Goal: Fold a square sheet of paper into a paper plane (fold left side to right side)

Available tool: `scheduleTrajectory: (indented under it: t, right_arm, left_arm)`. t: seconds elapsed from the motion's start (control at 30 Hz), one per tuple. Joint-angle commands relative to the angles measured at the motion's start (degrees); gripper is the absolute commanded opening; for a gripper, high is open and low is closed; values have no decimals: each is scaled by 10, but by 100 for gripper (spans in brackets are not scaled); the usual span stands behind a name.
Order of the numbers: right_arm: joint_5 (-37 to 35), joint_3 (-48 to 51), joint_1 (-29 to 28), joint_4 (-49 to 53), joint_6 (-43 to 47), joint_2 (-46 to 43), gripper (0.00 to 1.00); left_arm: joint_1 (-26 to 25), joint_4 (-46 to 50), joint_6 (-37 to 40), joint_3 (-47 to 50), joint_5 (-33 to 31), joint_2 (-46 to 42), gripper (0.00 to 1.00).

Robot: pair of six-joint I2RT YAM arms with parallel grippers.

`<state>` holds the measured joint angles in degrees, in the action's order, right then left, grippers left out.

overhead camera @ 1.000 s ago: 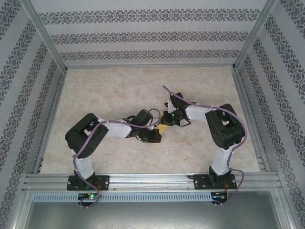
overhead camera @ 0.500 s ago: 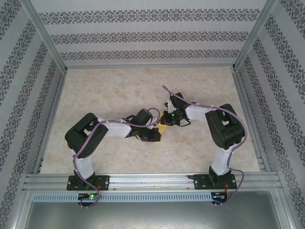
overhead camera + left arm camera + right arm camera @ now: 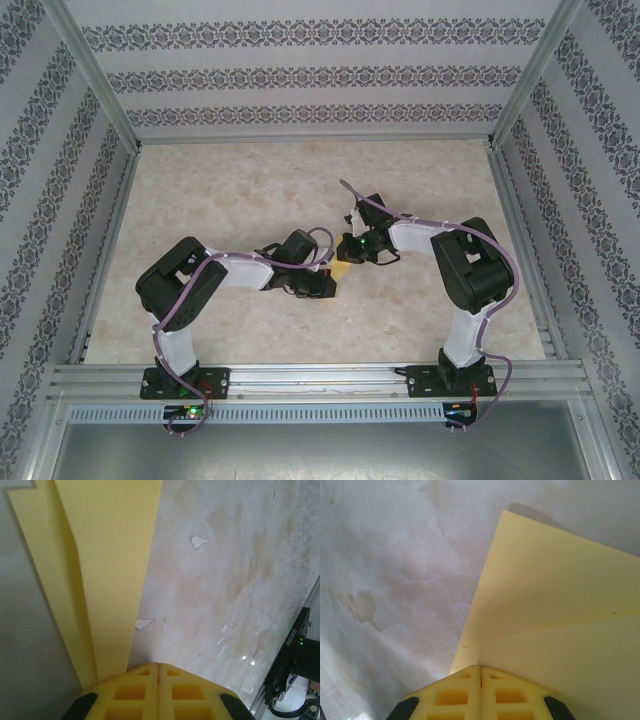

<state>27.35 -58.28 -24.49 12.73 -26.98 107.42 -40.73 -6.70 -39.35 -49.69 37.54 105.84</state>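
From the overhead view, we see two arms reaching toward each other over a pale marbled table [image 3: 250,190]. The left end effector [image 3: 328,283] and the right end effector [image 3: 350,256] nearly meet just right of the frame's centre. A small patch of the yellow sheet of paper [image 3: 341,270] shows between them, flat on the table. At this size we cannot tell from here how either pair of jaws stands.

In the left wrist view, the left end effector [image 3: 159,666] sits at the bottom centre, clenched, with its two yellow fingers pressed pad to pad. The yellow sheet of paper [image 3: 110,555] runs from the fingertips up to the upper left of the frame. It lies in overlapping folded layers with a straight right edge. The table [image 3: 225,580] takes up the right half.

In the right wrist view, the right end effector [image 3: 480,669] is at the bottom centre, also clenched, with nothing visible between its pads. The yellow sheet of paper [image 3: 555,595] spreads from its tips across the right half. One corner points to the upper middle, and a crease runs toward the right edge. The table [image 3: 395,570] covers the left.
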Motion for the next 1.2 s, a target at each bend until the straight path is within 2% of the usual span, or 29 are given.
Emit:
scheduleTrajectory:
  t: [0.0, 0.3, 0.6, 0.87, 1.17]
  right_arm:
    - [-110, 29, 11, 96, 15, 47, 0]
    - [-111, 28, 10, 101, 16, 43, 0]
    - [-108, 26, 8, 99, 12, 43, 0]
    - [-108, 28, 7, 97, 9, 46, 0]
    - [-107, 27, 6, 95, 8, 49, 0]
  left_arm:
    - [7, 8, -4, 23, 11, 2, 5]
    - [14, 17, -14, 82, -7, -49, 5]
    - [14, 6, -15, 79, 32, -115, 5]
    - [14, -52, -25, 4, 51, -26, 5]
    - [14, -25, 8, -68, 29, 49, 5]
